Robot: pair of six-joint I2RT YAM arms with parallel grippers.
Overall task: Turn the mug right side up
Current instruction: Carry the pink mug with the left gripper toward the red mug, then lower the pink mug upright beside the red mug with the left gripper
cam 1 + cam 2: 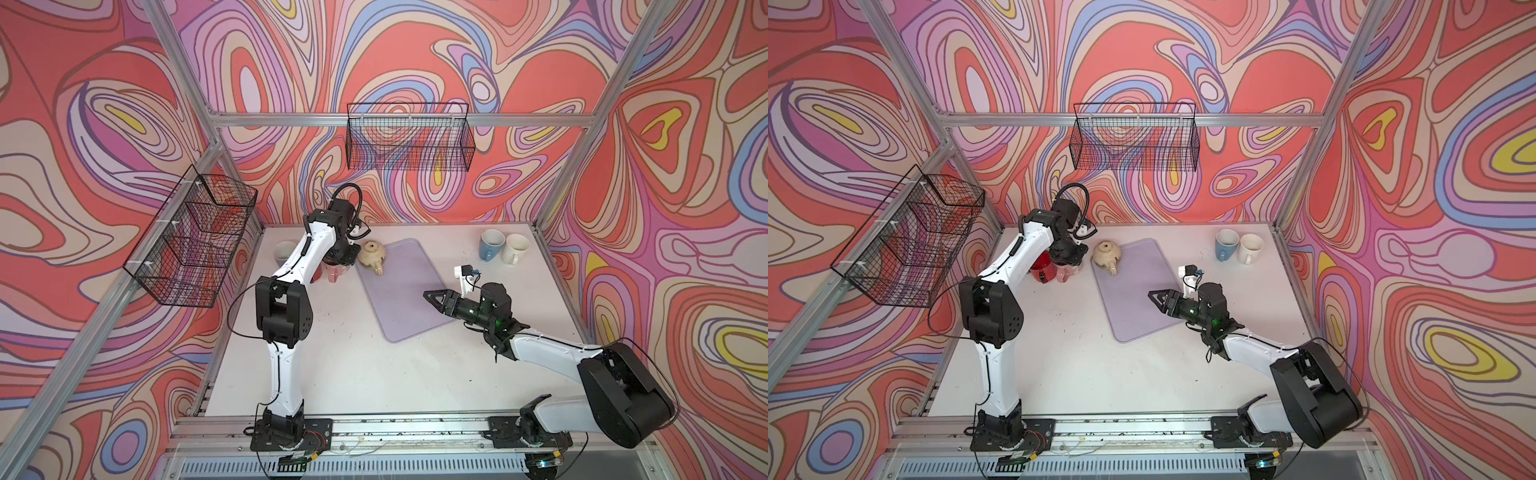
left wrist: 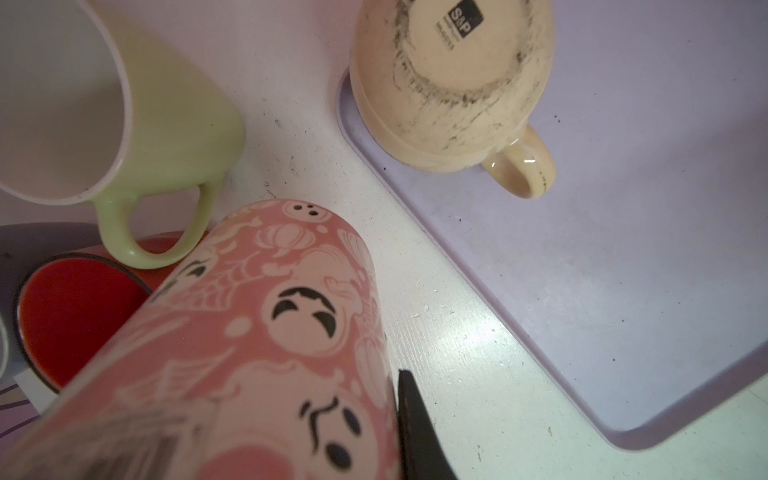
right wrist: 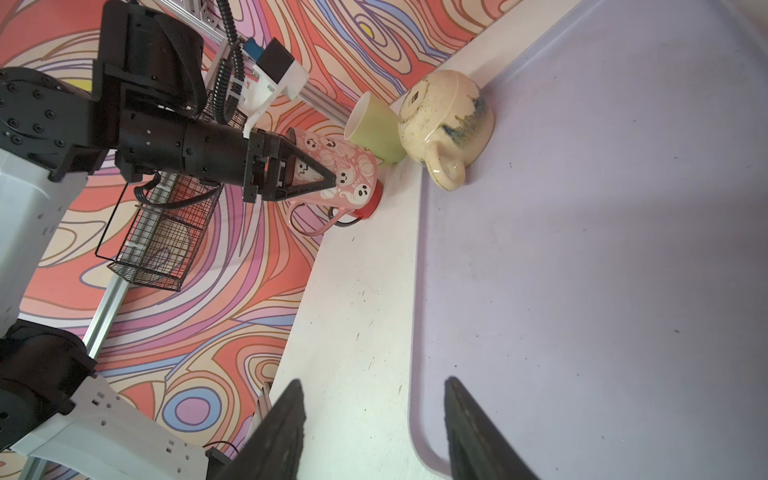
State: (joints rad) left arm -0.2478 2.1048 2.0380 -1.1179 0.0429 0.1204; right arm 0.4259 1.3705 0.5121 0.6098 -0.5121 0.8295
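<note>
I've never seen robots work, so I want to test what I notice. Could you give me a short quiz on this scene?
1. True or false: the cream ceramic mug stands base-up on a corner of the lavender plastic tray.
2. The left gripper is shut on: A the pink ghost-patterned ceramic mug; B a spoon; C nothing.
3. Fill in: the right gripper has its jaws ____.
Key: 1 true; 2 A; 3 open.
</note>
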